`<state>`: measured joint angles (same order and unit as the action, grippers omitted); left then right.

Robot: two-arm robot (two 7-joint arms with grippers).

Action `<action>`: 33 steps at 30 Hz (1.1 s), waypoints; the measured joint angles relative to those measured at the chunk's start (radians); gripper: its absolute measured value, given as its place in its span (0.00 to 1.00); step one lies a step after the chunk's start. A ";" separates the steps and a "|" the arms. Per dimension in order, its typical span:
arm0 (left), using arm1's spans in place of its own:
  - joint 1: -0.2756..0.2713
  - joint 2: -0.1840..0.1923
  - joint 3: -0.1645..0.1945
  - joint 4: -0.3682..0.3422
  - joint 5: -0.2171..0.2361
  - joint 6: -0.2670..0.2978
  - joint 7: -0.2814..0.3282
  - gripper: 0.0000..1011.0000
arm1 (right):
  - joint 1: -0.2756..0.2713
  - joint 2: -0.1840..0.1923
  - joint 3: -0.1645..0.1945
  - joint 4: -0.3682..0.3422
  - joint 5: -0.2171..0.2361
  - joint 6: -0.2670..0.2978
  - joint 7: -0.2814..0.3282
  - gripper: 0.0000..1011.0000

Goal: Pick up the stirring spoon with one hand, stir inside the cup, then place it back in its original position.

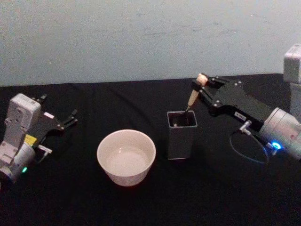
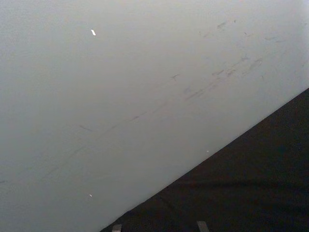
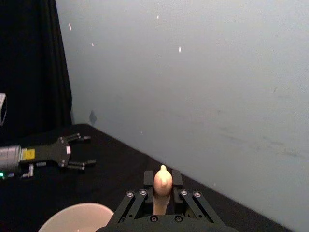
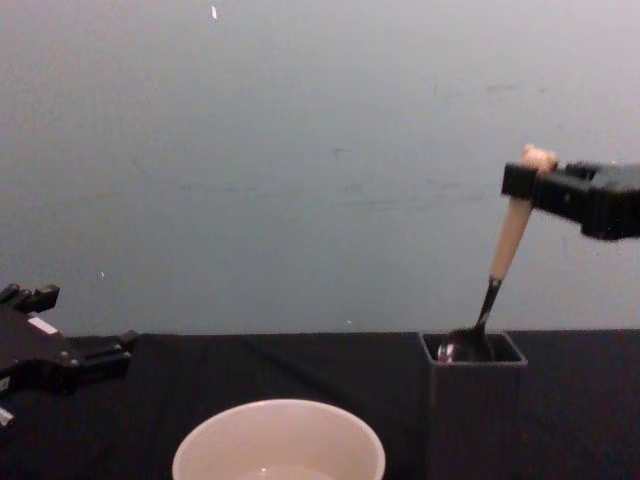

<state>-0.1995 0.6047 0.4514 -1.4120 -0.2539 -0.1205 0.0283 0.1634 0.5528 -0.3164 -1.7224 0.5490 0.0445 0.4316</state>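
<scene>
Currently your right gripper [image 1: 202, 83] is clenched on the spoon [image 1: 191, 100], high on the beige handle and just under the knob [image 4: 538, 157].

Position: the spoon hangs tilted over the holder [image 1: 181, 139], with the knob leaning away from the cup [image 1: 123, 175]. Its metal bowl [image 4: 466, 345] sits at the holder's mouth, about level with the rim. You cannot tell whether it touches the inner wall.

The cup stands just beside the holder on the left-arm side, not touching it. Your left gripper [image 1: 60, 105] is parked on the far side of the cup from the holder, with its fingers spread and nothing in them.

Handling (judgement):
- The spoon looks light and stiff, so it needs little squeeze.
- The handle is slim and smooth and tapers toward the thin dark neck, so it could pivot or slide between the pads if the bowl snags the holder's rim.
- A hold this near the knob gives long reach into the cup but the least control of the bowl end.
- The neck looks like the weak point, so avoid side loads against the holder's wall.
- The holder is tall and narrow and may tip if the spoon drags it sideways.
- Keep the bowl clear of the rim before any sideways travel toward the cup.
</scene>
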 joint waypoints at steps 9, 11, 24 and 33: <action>0.000 0.000 0.000 0.000 0.000 0.000 0.000 0.99 | 0.026 -0.021 -0.035 0.061 -0.022 0.022 0.008 0.21; 0.000 0.000 0.000 0.000 0.000 0.000 0.000 0.99 | 0.031 -0.024 -0.040 0.071 -0.024 0.026 0.009 0.21; 0.000 0.000 0.000 0.000 0.000 0.000 0.000 0.99 | 0.054 -0.051 -0.065 0.140 -0.016 0.062 0.018 0.21; 0.000 0.000 0.000 0.000 0.000 0.000 0.000 0.99 | 0.062 -0.055 -0.071 0.163 0.001 0.081 0.019 0.21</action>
<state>-0.1995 0.6047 0.4514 -1.4119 -0.2539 -0.1205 0.0283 0.2255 0.4978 -0.3869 -1.5598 0.5496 0.1254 0.4508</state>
